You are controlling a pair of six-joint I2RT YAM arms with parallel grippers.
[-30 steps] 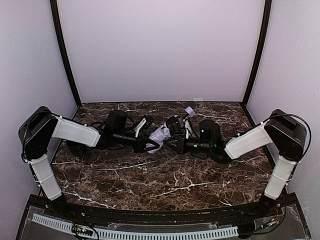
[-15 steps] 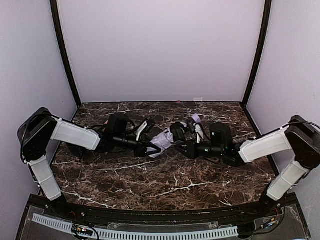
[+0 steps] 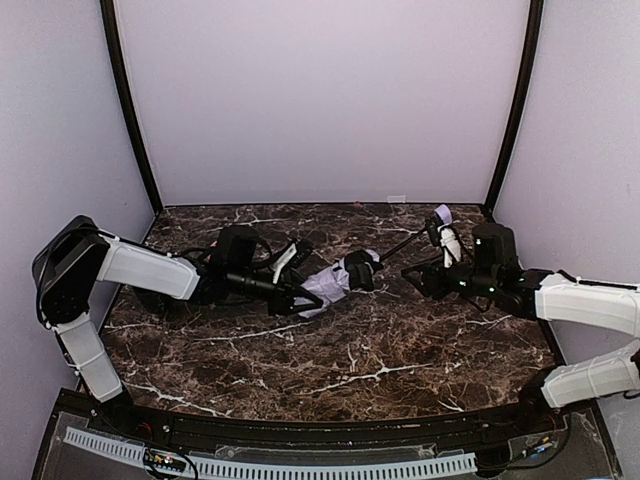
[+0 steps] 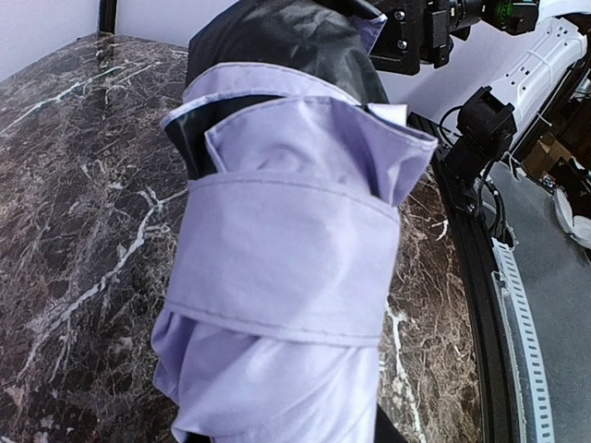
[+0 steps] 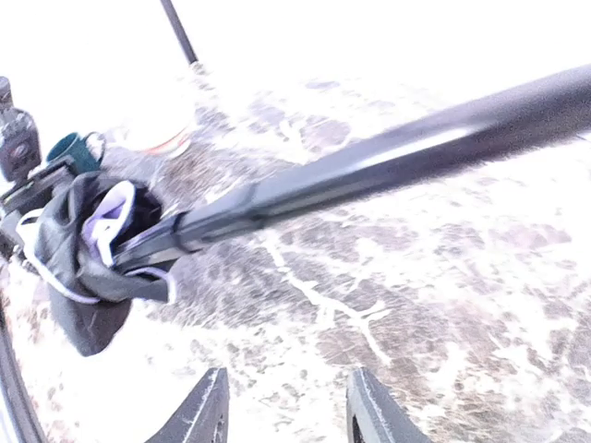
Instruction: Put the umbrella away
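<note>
Right gripper (image 5: 286, 374) pulled rightward, jaws apart beside the umbrella (image 3: 330, 283) shaft; left gripper (image 3: 294, 297) clamps its canopy.

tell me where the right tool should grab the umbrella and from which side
Probably the lavender handle at the free end of the shaft: it is thicker than the thin shaft. Come from the right, since the left tool holds the canopy at the other end.

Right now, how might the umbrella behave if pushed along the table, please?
The umbrella fabric looks loosely bundled, so probably floppy. Its thin extended shaft seems stiff, so it may pivot rather than slide.
</note>
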